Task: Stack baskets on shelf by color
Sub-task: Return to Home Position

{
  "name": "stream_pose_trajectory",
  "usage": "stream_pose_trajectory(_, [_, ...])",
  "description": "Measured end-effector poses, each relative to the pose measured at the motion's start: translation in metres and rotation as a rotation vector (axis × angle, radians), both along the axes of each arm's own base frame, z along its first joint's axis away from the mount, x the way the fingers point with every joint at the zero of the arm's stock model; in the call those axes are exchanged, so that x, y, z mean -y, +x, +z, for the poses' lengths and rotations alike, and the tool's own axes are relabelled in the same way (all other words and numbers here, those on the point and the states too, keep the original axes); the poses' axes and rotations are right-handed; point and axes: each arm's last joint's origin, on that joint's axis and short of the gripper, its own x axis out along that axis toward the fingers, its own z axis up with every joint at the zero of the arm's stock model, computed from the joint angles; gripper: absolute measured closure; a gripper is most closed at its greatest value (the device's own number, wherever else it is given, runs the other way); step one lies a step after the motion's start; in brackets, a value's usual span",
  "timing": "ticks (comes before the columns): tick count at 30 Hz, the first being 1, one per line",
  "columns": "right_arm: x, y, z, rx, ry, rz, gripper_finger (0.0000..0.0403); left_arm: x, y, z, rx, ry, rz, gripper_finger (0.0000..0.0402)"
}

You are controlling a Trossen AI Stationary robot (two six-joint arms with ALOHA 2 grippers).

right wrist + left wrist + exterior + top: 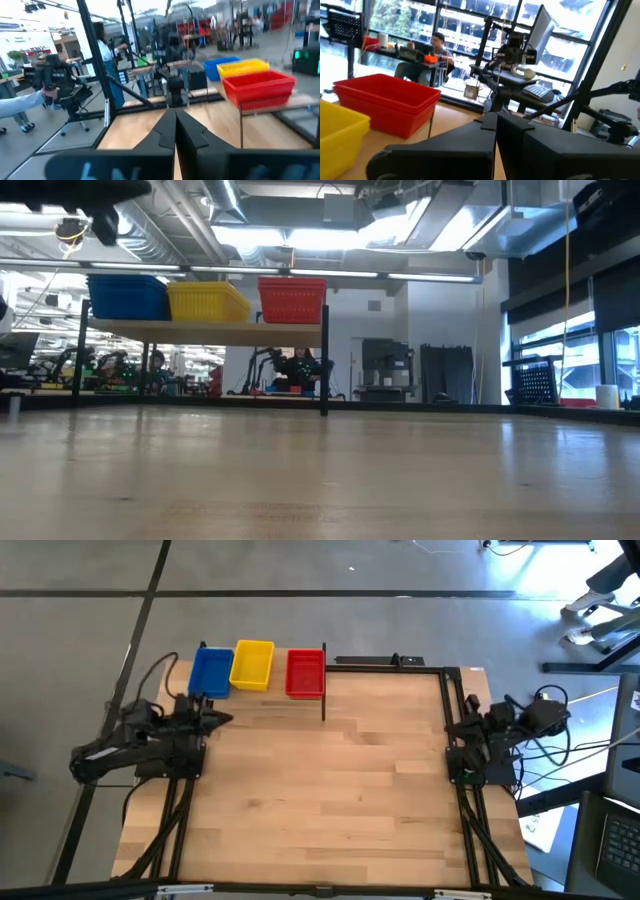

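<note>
The shelf (215,333) stood at the far edge of the table (330,810), toward the left arm's side. It carried every basket in view, sorted into 3 piles by colour. The blue baskets (211,672) were at the outer end, the yellow baskets (252,665) in the middle, and the red baskets (305,673) at the end nearest the table's centre. The piles sat just beside one another, the yellow one turned slightly askew. In the left wrist view the red pile showed 2 nested rims (whether more lay beneath could not be told).

The left gripper (222,720) hung over the table's left edge, near the blue pile but apart from it, its fingers pressed together and holding nothing. The right gripper (452,730) waited at the right edge, well apart from the shelf, its fingers likewise pressed together on nothing. In the room beyond the table a person (436,47) sat.
</note>
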Motion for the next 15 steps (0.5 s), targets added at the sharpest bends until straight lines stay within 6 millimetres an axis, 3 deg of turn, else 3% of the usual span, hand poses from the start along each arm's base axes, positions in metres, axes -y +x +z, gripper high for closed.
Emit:
stream_pose_trajectory(8, [-0.018, 0.027, -0.029, 0.064, -0.060, 0.123, 0.0403, -0.005, 0.024, -0.039, 0.071, 0.031, -0.069, 0.0402])
stream_pose_trajectory(15, [-0.024, 0.037, -0.048, 0.034, -0.081, 0.147, 0.0403, -0.005, 0.033, -0.063, 0.083, 0.050, -0.129, 0.0402])
